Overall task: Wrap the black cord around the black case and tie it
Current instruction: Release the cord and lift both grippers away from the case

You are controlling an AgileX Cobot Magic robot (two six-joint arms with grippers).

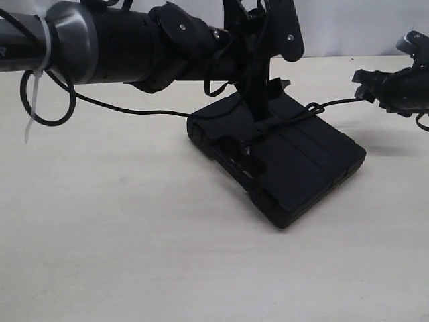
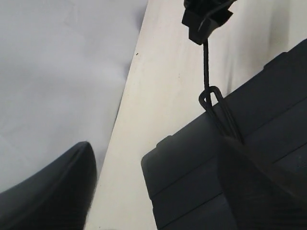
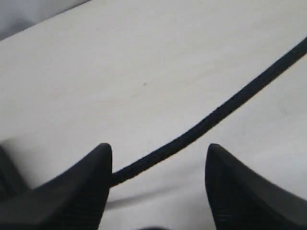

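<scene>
The black case (image 1: 295,164) lies flat on the table, its lid bands showing in the left wrist view (image 2: 192,182). The black cord (image 1: 335,103) crosses the lid, forms a small loop (image 2: 212,98) at the case's far edge and runs straight to my right gripper (image 1: 367,86). In the right wrist view the cord (image 3: 216,115) passes behind one finger (image 3: 81,191); the jaws stand wide apart, my right gripper (image 3: 158,146) being open. My left gripper (image 1: 258,124) is held up at a tilt, open (image 2: 153,143), one finger (image 2: 254,187) hiding part of the cord in its view.
The left arm (image 1: 120,43) stretches across the back of the pale wooden table (image 1: 134,235). A thin black cable (image 1: 114,106) and a white zip tie (image 1: 33,100) hang from it. A pale wall stands beyond the far table edge (image 2: 139,52).
</scene>
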